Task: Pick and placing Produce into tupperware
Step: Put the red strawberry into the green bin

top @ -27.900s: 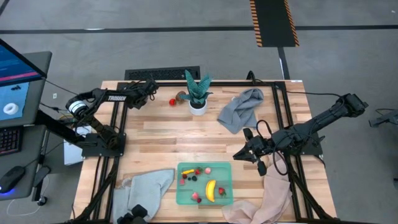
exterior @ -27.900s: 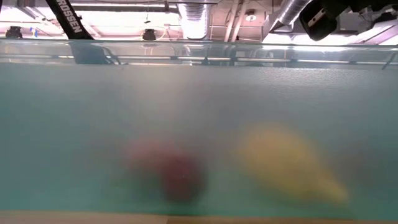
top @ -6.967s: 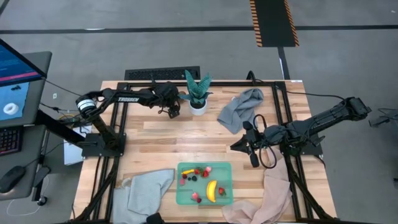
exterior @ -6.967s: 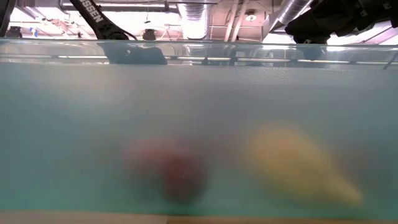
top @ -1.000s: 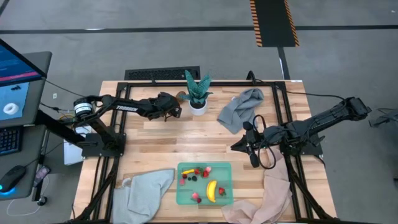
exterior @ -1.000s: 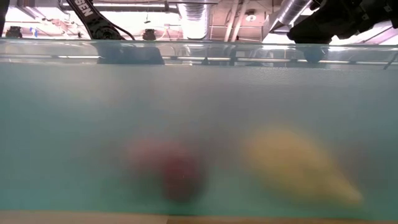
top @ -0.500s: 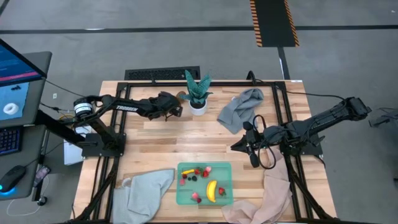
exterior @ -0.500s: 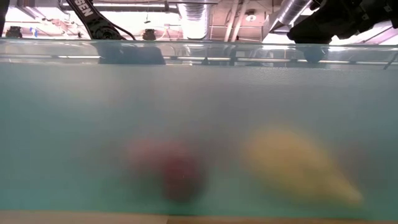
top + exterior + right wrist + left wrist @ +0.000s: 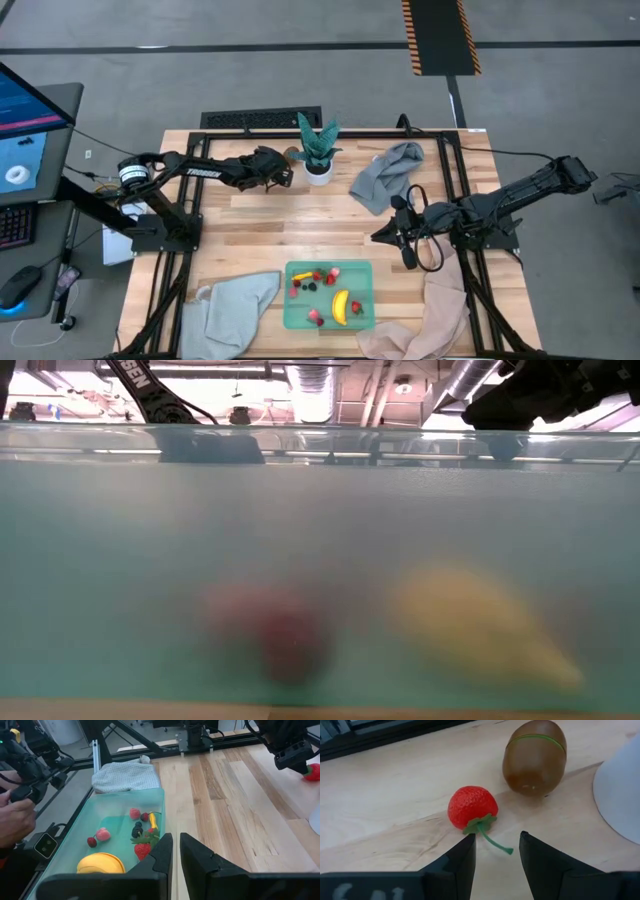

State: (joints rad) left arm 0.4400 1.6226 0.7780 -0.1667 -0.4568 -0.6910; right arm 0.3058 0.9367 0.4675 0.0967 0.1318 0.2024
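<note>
Two stragglers upper centre, strawberry (image 9: 471, 808) and kiwi (image 9: 535, 757): left end effector (image 9: 496, 851) spread, lined up on the berry; right end effector (image 9: 175, 851) nearly pressed together, idle beside tupperware (image 9: 296, 318).

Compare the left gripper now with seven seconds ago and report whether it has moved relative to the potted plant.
Yes. In the high view the left gripper has drawn slightly back from the potted plant, toward the table's near side, open behind the strawberry.
</note>
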